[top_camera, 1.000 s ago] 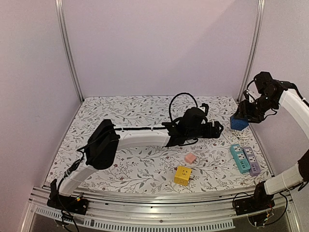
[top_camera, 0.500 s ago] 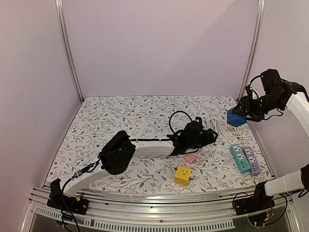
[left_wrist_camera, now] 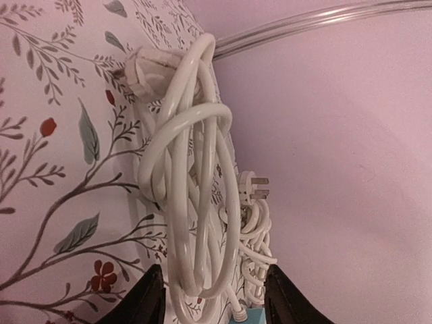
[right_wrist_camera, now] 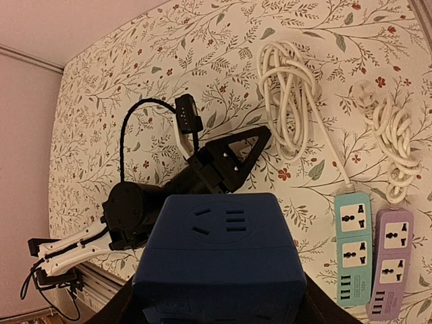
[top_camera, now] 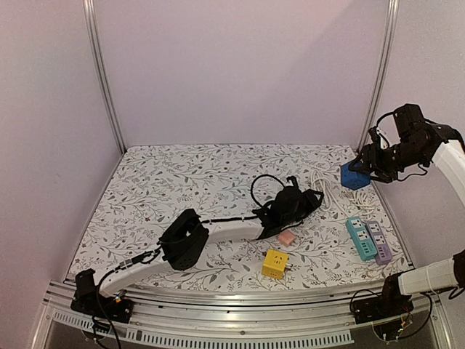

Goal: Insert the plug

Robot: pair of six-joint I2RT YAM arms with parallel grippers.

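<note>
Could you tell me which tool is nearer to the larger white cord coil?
Left. The left tool is at the left edge of the larger white cord coil; the right tool is raised off to its right, holding the blue socket cube.

We saw the left arm's elbow (top_camera: pixel 185 238) sink toward 4 o'clock as the left gripper (top_camera: pixel 314 197) came down beside the white cable coil (left_wrist_camera: pixel 185 81) and narrowed its jaws, while the right gripper (top_camera: pixel 361 171) carried the blue socket cube (top_camera: pixel 353 177) slightly toward 10 o'clock.
</note>
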